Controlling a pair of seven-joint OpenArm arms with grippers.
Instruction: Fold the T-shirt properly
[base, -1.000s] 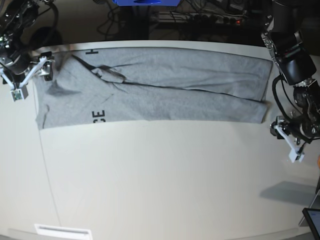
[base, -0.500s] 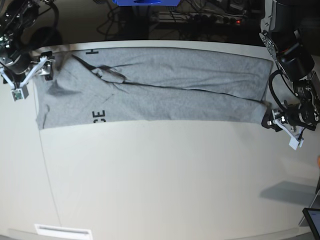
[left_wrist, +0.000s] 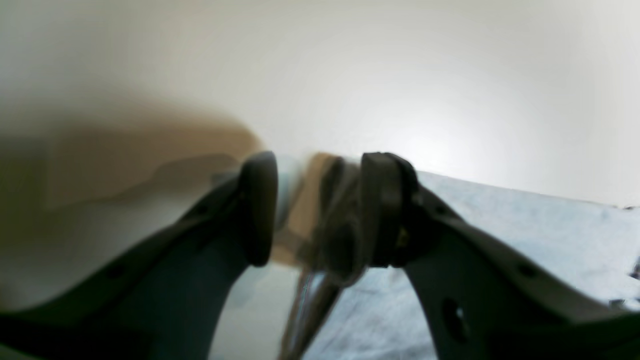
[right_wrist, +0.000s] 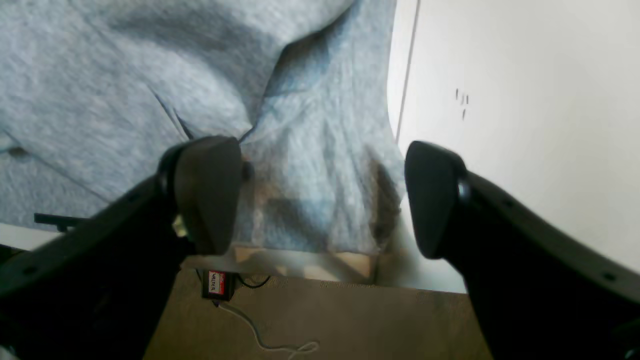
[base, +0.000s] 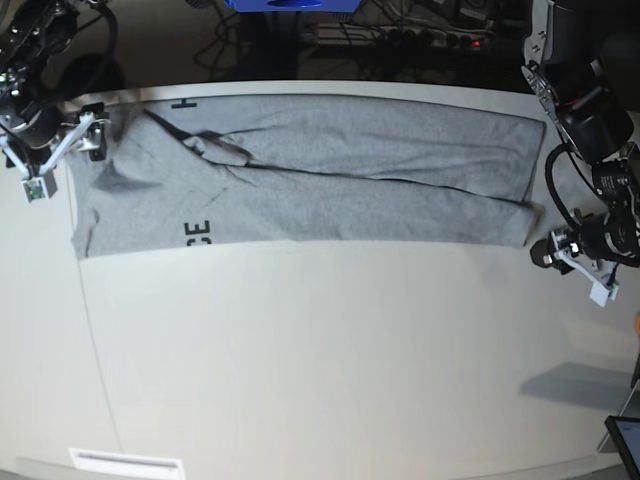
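Right fingers (right_wrist: 210, 195) spread wide over T-shirt (right_wrist: 150, 90); left fingers (left_wrist: 382, 210) gapped, empty.

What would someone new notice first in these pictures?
A long grey T-shirt, folded into a band, stretches across the far side of the white table. The right hand hangs open at its left end, and the left hand sits just off its right corner.

Black jointed arms (base: 585, 105), looped black cables, black jaws with dark pads (right_wrist: 207, 192).
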